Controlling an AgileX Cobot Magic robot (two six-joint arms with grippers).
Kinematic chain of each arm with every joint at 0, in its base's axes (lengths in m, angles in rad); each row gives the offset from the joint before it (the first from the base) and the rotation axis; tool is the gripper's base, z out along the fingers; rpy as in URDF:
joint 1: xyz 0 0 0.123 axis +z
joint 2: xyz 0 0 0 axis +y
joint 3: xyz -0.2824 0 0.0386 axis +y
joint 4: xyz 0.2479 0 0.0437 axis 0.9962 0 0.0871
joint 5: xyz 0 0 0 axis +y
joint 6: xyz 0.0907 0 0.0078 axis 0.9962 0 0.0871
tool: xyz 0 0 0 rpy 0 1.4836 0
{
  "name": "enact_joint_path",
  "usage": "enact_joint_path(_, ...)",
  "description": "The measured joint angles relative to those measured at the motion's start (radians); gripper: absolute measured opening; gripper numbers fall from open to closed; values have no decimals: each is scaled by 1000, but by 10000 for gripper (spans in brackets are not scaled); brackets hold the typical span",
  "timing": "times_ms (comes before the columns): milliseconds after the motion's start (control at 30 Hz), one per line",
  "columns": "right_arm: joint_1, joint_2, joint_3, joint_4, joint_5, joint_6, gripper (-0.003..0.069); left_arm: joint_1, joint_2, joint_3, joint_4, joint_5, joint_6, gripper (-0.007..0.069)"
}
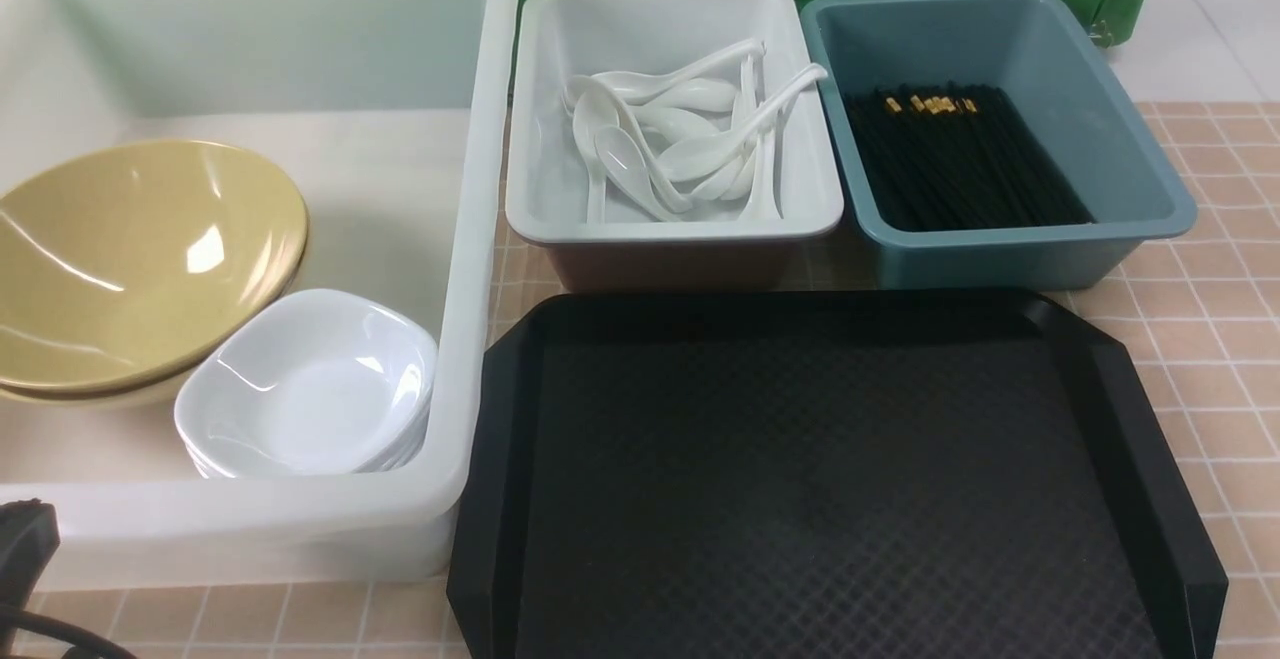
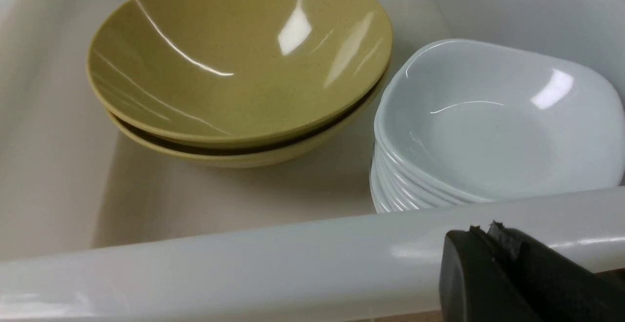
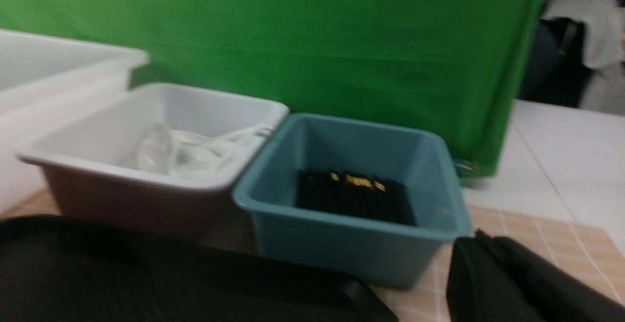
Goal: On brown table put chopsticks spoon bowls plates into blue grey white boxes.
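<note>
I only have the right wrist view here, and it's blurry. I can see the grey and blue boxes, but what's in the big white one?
Observer: Two stacks. Yellow-green bowls sit toward its left, and small white dishes sit in its near right corner.
Operator: How many bowls are in the stack?
Observer: The left wrist view shows two, nested.
Operator: Anything left on the black tray?
Observer: In the front view the black tray shows nothing on it.
Operator: Where is the left tool?
Observer: The left tool is shut, just outside the white box's near rim.
</note>
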State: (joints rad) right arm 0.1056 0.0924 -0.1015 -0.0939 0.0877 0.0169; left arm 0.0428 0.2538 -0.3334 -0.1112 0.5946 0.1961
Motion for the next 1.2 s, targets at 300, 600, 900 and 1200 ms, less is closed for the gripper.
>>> enact_joint_path(300, -174, -103, 131, -58, 122, 146, 36, 0, 0, 0, 0, 0, 0, -11)
enact_joint_path(600, -175, -104, 131, -57, 217, 157, 38, 0, 0, 0, 0, 0, 0, -11)
enact_joint_path(900, -175, -104, 131, -57, 218, 160, 44, 0, 0, 0, 0, 0, 0, -11)
enact_joint_path(1200, -175, -104, 131, -57, 218, 162, 50, 0, 0, 0, 0, 0, 0, -11)
